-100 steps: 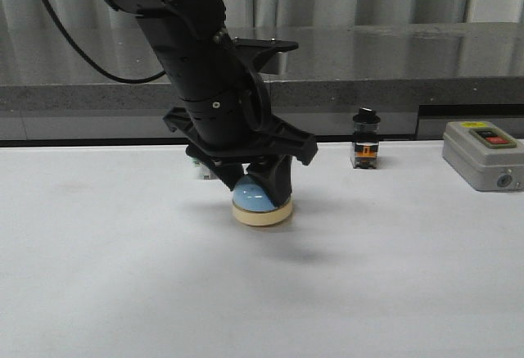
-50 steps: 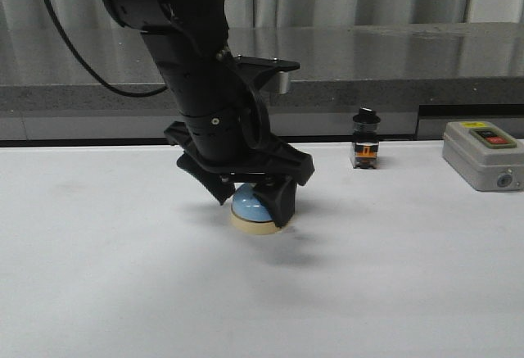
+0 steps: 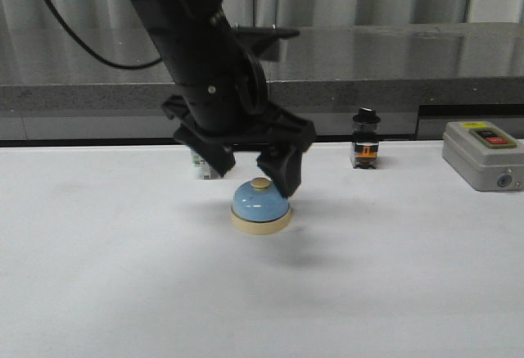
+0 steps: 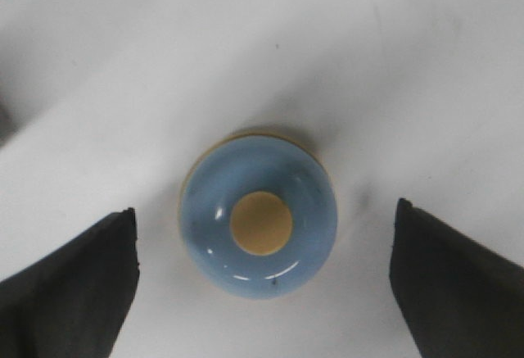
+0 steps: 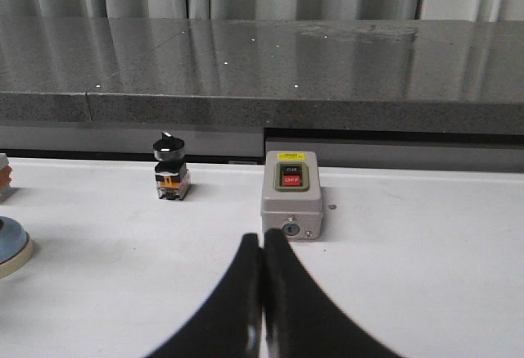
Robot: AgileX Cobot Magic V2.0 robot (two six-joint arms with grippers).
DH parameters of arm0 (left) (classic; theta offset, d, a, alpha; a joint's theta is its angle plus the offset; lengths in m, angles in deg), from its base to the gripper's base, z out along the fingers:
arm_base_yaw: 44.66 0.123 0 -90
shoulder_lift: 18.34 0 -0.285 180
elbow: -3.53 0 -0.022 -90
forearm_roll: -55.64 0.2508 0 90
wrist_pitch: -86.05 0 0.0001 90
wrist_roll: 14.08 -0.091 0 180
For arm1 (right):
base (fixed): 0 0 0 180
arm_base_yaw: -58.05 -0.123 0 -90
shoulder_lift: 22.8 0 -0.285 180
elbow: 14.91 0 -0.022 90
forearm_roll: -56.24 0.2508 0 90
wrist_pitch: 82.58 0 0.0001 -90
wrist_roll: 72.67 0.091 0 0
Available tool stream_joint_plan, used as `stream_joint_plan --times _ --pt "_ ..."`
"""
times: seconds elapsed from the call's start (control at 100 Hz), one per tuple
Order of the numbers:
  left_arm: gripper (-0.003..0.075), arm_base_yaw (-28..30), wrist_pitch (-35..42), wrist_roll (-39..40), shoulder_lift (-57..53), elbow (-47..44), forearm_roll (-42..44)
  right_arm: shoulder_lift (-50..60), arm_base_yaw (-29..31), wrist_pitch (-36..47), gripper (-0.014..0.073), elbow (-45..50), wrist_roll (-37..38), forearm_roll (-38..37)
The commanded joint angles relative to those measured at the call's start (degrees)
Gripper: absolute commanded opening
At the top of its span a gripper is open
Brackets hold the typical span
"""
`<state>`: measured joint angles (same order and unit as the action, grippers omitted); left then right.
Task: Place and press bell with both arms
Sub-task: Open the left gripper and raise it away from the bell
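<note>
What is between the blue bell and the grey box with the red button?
In the front view, between the glossy light-blue dome bell and grey box is bare white table; the small black-knobbed switch stands farther back.

The bell [image 3: 260, 206], a glossy light-blue dome with cream base and cream button, sits upright on the counter [image 3: 123, 292], left of the grey box [image 3: 483, 155].

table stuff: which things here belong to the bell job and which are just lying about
Part of the job:
- bell, resting on the table
- left claw, open just above the bell
- right claw, shut, empty

Just lying about:
- grey switch box with red and green buttons
- black-knob selector switch
- small switch, mostly hidden behind the left arm
</note>
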<state>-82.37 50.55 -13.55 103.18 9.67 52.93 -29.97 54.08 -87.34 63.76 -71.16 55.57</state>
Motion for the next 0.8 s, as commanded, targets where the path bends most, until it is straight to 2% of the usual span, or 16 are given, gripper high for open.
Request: stream_joint_plan --times 0.0,0.4,0.79 --pt "0.0601 1.4 2.8 0.4 -6.7 1.6 -0.3 0.9 0.3 4.8 -0.006 -0.8 -0.1 -0.2" --pt "0.0599 12.8 3.9 0.5 -21.7 -1.2 -0.7 0.9 0.3 4.8 -0.006 -0.8 -0.1 -0.2" --pt "0.0599 26.4 12.5 1.9 -41.1 -19.9 -0.7 0.9 0.3 4.8 -0.006 -0.8 -0.1 -0.2"
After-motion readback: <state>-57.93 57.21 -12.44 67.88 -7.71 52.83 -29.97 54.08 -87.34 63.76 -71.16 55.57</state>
